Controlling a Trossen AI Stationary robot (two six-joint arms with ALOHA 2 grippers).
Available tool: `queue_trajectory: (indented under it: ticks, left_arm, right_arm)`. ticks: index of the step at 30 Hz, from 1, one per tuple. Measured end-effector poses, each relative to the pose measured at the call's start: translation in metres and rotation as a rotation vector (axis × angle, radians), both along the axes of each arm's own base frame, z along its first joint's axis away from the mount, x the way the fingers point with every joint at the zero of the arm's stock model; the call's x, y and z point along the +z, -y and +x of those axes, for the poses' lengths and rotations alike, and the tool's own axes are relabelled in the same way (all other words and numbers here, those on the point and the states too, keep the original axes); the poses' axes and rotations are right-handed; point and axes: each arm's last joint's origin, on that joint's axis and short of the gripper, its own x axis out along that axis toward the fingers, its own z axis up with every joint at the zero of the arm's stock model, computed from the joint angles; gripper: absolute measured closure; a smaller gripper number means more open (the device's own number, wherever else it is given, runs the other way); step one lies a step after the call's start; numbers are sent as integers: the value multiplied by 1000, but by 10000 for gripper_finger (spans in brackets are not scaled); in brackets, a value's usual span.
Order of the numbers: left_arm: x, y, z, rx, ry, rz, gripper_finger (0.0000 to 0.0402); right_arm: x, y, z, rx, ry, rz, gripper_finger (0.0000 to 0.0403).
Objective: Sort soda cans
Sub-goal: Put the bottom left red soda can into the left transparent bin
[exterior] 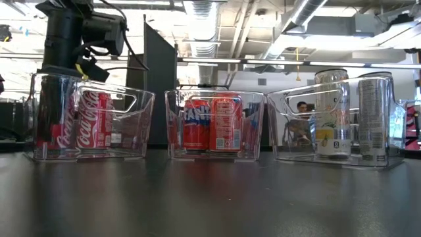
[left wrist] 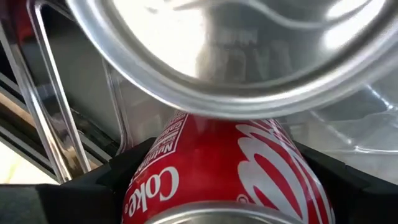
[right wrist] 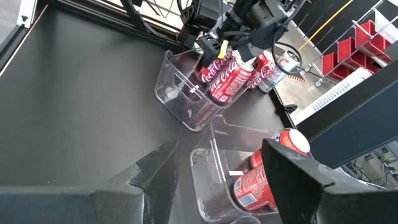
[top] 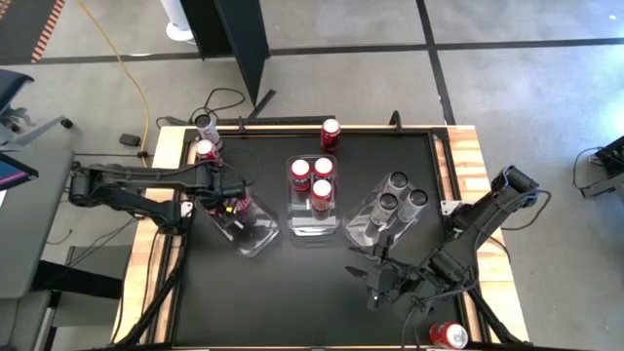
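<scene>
Left gripper point(right wrist: 231, 38) clamps a red can point(left wrist: 217, 168) round its body, over the left bin point(top: 249, 232); thin, slick aluminium dents easily, so squeeze mid-wall lightly. Right gripper point(top: 378, 283) hangs open, empty

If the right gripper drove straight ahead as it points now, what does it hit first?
Probably the middle clear plastic bin holding red Fanta cans, straight ahead of the right gripper; depth is unclear.
</scene>
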Motion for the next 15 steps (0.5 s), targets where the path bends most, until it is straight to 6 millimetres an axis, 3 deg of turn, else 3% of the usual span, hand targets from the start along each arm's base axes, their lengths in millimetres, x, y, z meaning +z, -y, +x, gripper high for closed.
queue_trajectory:
  ticks: [15]
  left_arm:
    - [0,1,-4,-48,14,-22,70]
  right_arm:
    - [0,0,0,-2,4,8,159]
